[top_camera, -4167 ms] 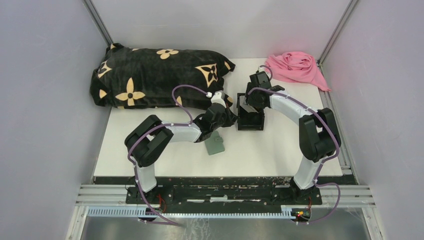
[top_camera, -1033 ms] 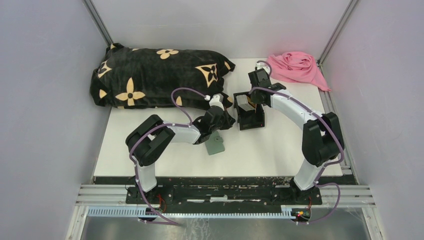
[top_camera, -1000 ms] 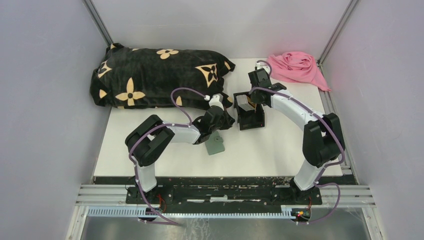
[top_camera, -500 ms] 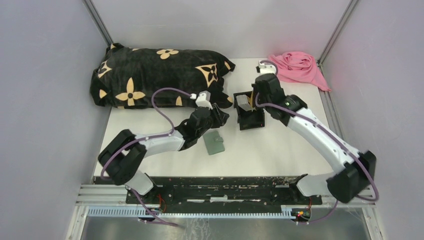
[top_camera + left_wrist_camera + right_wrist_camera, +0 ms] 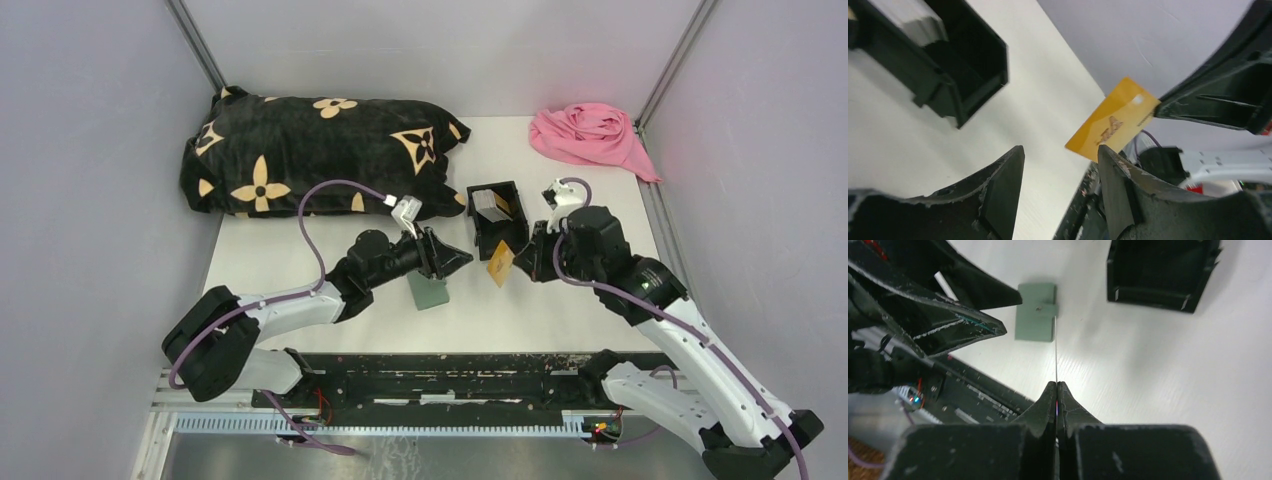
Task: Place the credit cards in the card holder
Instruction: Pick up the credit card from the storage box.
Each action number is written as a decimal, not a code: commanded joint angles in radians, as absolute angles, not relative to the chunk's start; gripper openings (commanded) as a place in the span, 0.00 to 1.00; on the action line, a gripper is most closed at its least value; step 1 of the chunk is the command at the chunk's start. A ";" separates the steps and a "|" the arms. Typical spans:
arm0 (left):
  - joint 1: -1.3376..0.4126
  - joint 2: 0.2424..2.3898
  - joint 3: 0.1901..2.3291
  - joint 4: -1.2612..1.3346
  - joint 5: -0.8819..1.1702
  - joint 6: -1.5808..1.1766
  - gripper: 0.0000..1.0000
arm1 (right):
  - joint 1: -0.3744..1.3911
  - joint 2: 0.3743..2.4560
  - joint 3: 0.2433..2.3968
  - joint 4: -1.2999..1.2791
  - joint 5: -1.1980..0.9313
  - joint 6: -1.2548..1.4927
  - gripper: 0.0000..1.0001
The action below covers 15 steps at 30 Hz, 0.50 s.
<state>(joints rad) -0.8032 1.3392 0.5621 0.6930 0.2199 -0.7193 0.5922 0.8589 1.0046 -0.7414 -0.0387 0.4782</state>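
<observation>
Your right claw (image 5: 524, 259) is clamped on a yellow credit card (image 5: 500, 268), up in the air with its long axis aimed left at the card holder (image 5: 430, 291) lying near the desk (image 5: 570, 315)'s near edge, and your spread-open left claw (image 5: 456, 262) sits nearer that holder.

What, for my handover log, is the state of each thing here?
right gripper: shut on card
card: aloft, held by one end
left gripper: open, empty
holder: closed, lying flat
box: open-topped, stack inside
cloth: crumpled
</observation>
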 commanded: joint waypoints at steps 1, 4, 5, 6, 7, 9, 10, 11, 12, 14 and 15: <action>-0.802 1.312 0.556 0.814 0.473 -0.703 0.64 | 0.597 0.791 0.965 -0.736 -0.232 0.547 0.01; -0.802 1.312 0.558 0.834 0.545 -0.714 0.64 | 0.597 0.757 0.941 -0.727 -0.293 0.579 0.01; -0.803 1.313 0.558 0.834 0.562 -0.716 0.64 | 0.598 0.750 0.936 -0.722 -0.313 0.590 0.01; -0.804 1.313 0.556 0.838 0.576 -0.716 0.64 | 0.597 0.745 0.930 -0.717 -0.334 0.600 0.01; -0.802 1.314 0.552 0.847 0.589 -0.720 0.64 | 0.597 0.743 0.926 -0.709 -0.349 0.609 0.01; -0.803 1.315 0.543 0.874 0.620 -0.733 0.64 | 0.598 0.743 0.919 -0.700 -0.365 0.620 0.01; -0.803 1.315 0.542 0.878 0.634 -0.736 0.64 | 0.598 0.745 0.915 -0.693 -0.370 0.623 0.01; -0.803 1.317 0.543 0.877 0.646 -0.736 0.63 | 0.598 0.748 0.913 -0.687 -0.374 0.627 0.01; -0.803 1.319 0.543 0.874 0.654 -0.736 0.63 | 0.597 0.753 0.914 -0.680 -0.380 0.631 0.01; -0.803 1.322 0.539 0.868 0.665 -0.732 0.63 | 0.598 0.764 0.914 -0.667 -0.389 0.635 0.01; -0.804 1.322 0.539 0.864 0.669 -0.731 0.63 | 0.598 0.769 0.913 -0.657 -0.392 0.637 0.01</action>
<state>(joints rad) -0.8036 1.3380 0.5423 0.8101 0.5903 -0.7208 0.5938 0.7578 0.9138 -0.7444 -0.3431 0.6086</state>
